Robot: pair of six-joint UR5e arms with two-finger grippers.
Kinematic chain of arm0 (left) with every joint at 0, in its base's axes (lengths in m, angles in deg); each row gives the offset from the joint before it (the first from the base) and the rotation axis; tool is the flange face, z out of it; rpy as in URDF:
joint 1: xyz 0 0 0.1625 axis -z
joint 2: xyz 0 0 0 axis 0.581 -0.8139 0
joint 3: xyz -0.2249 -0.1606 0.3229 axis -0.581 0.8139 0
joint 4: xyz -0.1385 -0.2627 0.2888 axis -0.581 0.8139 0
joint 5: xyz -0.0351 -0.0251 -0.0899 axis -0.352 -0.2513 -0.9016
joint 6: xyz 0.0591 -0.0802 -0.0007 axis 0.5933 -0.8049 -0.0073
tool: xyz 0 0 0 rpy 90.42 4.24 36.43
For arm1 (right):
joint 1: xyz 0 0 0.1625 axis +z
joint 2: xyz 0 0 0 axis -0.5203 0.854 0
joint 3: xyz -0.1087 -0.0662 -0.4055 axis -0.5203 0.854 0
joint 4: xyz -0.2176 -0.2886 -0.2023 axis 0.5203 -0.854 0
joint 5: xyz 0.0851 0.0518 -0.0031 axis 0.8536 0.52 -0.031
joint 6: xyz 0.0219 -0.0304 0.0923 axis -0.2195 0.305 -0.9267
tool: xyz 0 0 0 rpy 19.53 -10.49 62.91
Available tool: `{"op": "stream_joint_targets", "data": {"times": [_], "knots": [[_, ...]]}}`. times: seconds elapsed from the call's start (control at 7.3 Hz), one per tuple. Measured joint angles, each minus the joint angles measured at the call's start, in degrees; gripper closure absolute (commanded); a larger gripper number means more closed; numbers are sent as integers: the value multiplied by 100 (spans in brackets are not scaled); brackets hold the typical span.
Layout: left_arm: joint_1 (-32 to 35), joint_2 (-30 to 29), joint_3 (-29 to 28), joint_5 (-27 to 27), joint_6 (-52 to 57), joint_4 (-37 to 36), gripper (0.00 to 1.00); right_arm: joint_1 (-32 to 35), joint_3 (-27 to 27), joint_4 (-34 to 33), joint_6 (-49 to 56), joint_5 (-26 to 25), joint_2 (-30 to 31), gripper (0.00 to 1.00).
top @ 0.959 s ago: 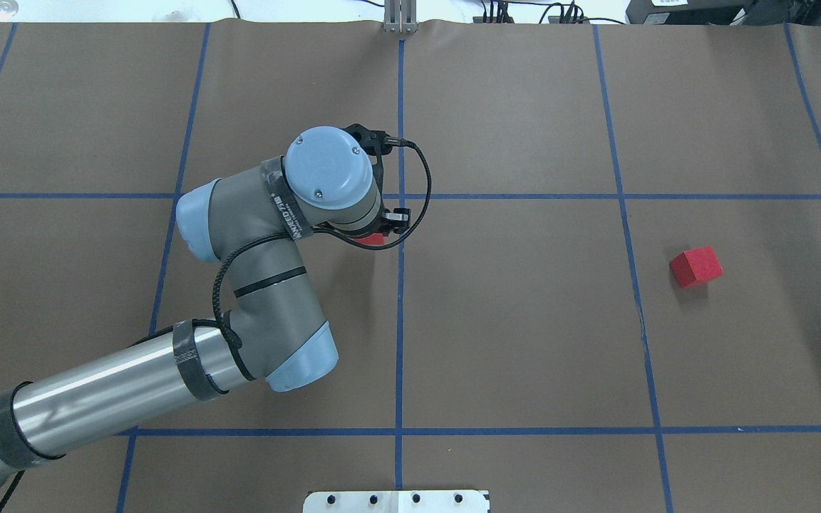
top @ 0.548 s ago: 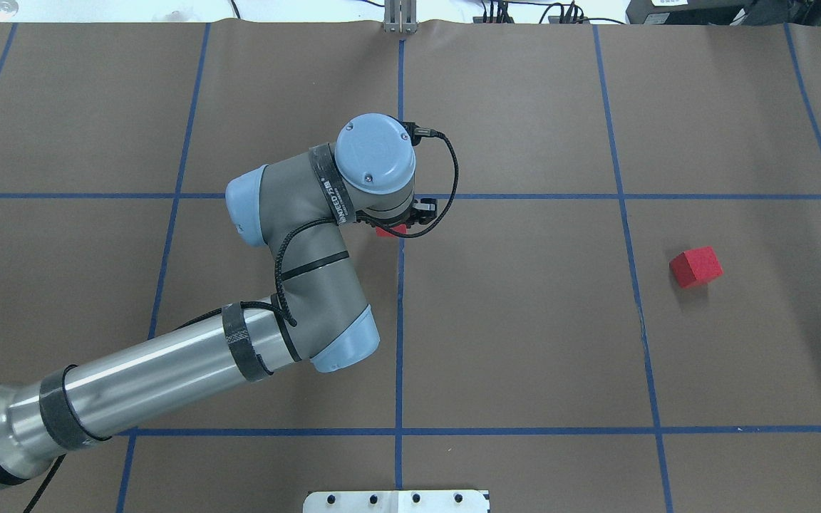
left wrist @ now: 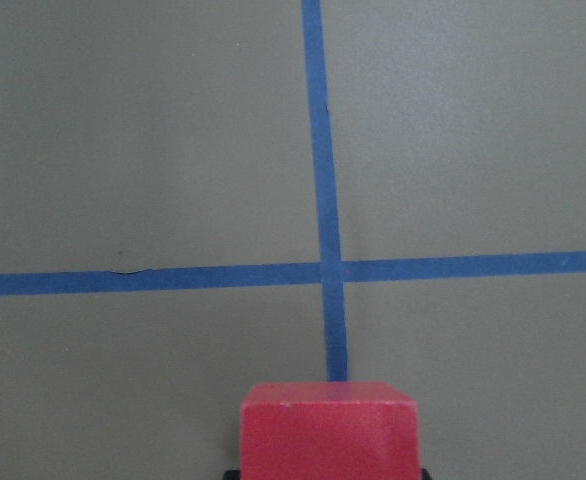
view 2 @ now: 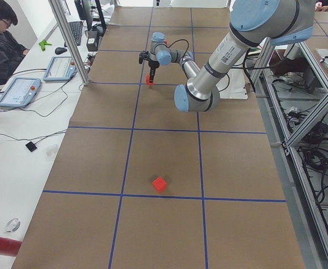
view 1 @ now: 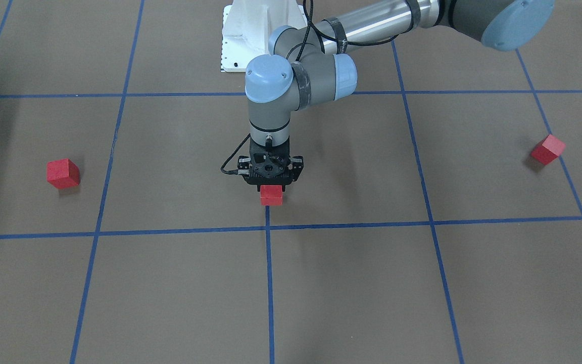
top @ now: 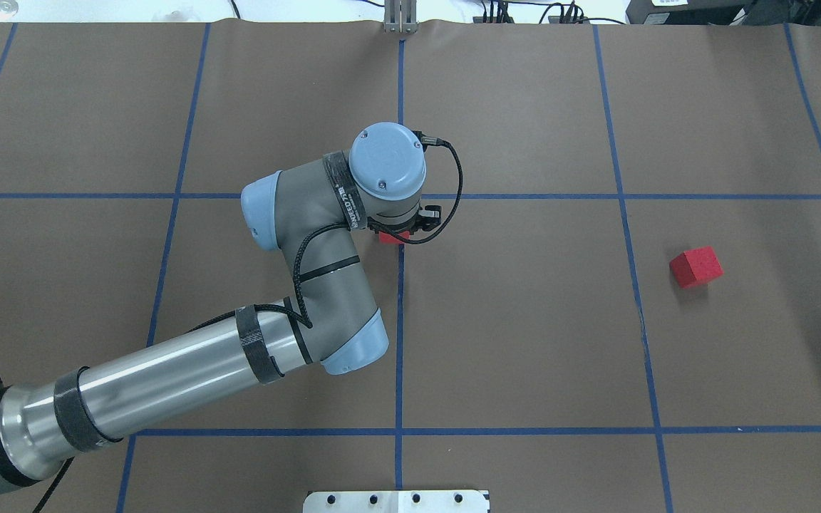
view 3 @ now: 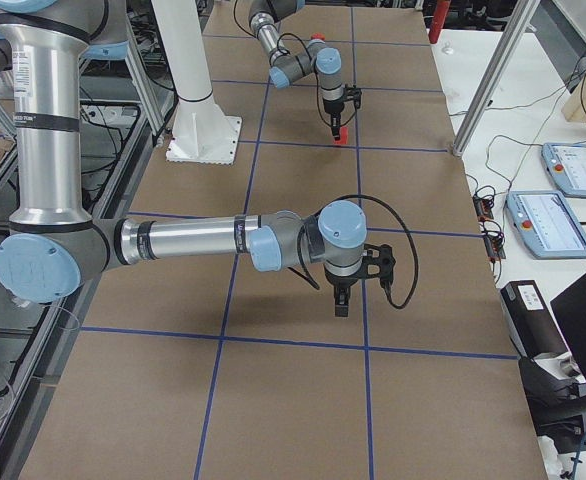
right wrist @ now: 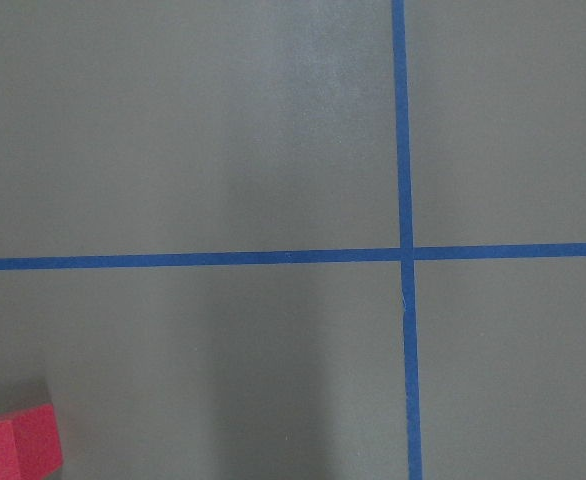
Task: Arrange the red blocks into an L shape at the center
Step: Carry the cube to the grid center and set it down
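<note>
Pointing straight down at the middle line (top: 399, 320), the left pincer (view 1: 271, 187) (elbow bent) clamps a red block (view 1: 271, 196).

Reaches in with the left arm (top: 168, 370), elbow bent, left gripper (view 1: 271, 188) pointing straight down, jaws closed on a red block (view 1: 271, 197). Stretches the right arm (view 3: 183, 238) out low, right gripper (view 3: 341, 305) also pointing down; cannot tell how its jaws stand.

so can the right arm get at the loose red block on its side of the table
Probably yes. That loose red block sits alone, nothing beside it, and shows in the corner of the right wrist view. The left gripper is away at the centre line, shut on a second red block.
</note>
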Motion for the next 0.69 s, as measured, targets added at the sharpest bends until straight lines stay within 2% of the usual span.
{"op": "stream_joint_targets", "data": {"times": [0.14, 0.27, 0.41, 0.69], "knots": [[-32, -1, -29, -2, -65, -2, 100, 0, 1, 0, 2, 0, 0, 1], [-50, -1, -41, -6, -245, -2, 70, 0, 5, -2, 6, -2, 0, 1], [-60, -1, -41, -10, -420, 4, 1, 0, 10, -6, 8, -6, 0, 1], [-76, 20, -47, -12, -484, 12, 0, 0, 19, -8, 9, -3, 2, 1]]}}
